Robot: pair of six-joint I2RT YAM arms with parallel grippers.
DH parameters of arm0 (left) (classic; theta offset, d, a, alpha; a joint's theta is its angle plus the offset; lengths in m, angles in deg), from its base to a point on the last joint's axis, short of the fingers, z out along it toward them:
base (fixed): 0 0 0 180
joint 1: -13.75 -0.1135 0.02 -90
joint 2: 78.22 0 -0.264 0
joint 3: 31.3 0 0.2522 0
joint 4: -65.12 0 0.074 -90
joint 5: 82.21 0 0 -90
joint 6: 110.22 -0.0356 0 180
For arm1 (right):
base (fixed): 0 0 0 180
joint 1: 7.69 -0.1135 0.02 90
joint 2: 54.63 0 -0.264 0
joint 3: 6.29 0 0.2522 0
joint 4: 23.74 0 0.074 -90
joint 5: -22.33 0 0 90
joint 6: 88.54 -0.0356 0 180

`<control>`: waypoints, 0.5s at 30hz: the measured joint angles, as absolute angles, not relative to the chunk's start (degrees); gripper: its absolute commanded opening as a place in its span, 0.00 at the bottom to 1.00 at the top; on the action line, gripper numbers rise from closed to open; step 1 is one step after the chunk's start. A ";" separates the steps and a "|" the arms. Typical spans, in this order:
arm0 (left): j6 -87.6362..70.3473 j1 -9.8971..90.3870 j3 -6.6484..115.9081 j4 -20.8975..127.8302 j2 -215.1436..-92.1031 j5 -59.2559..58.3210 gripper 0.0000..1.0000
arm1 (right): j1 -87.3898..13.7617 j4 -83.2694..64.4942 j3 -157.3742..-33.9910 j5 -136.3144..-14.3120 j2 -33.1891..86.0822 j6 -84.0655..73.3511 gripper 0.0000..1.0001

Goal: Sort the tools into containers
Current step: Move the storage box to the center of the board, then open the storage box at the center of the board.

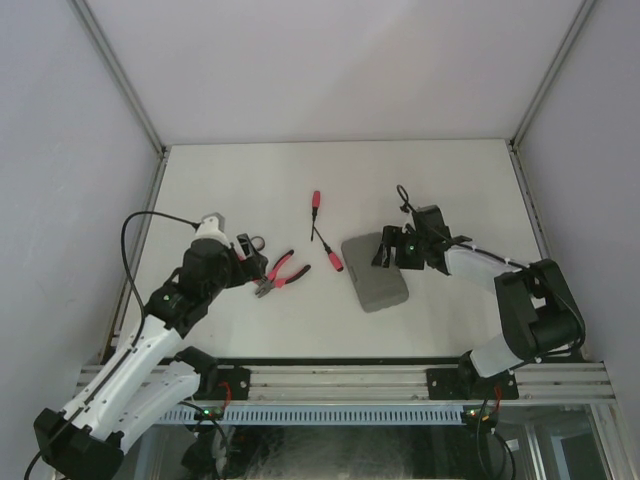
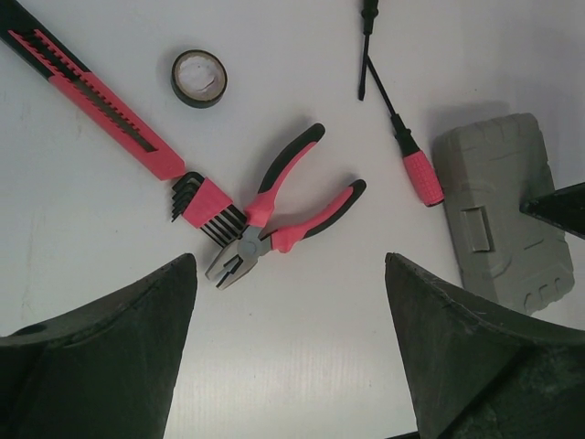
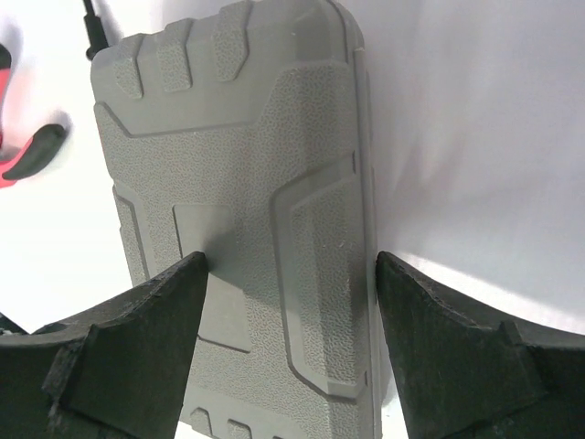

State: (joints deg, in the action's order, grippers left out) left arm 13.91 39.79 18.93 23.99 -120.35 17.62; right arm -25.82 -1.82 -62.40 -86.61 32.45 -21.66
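Pliers [image 2: 265, 229] lie under our spread left fingers [image 2: 110, 357] for grasping; our spread right fingers [image 3: 119, 347] hover over the shut case [image 3: 265, 183], probably to open it.

The left arm [image 1: 150, 335] and right arm [image 1: 525, 310] wear white shells between black joint housings, dotted with small green lights [image 1: 163, 296]. A thin black cable [image 1: 126, 235] loops off each wrist, toward nine o'clock on the left, twelve on the right. The jaws are matte black, rough-grained wedges.

Two screwdrivers [image 1: 316, 199] [image 2: 422, 178]; one pliers [image 2: 274, 215], knife [image 2: 96, 91], ring [image 2: 199, 99], keyset [image 2: 206, 206], case [image 2: 503, 210]
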 measured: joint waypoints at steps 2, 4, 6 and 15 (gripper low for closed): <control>13.99 39.98 18.49 24.14 -120.11 17.62 0.87 | -28.11 -1.51 -62.70 -84.80 32.24 -21.83 0.72; 14.26 40.25 18.10 24.40 -120.11 17.62 0.87 | -30.19 -1.27 -62.88 -83.05 31.97 -22.25 0.72; 14.36 40.53 17.73 24.69 -120.11 17.60 0.87 | -32.70 -1.08 -62.92 -80.43 31.45 -23.14 0.72; 16.73 44.22 15.87 28.14 -121.81 17.44 0.85 | -42.52 -0.46 -61.83 -70.90 28.87 -28.50 0.72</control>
State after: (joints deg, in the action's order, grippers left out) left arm 16.73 44.22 15.87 28.14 -121.81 17.44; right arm -42.52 -0.46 -61.83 -70.90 28.87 -28.50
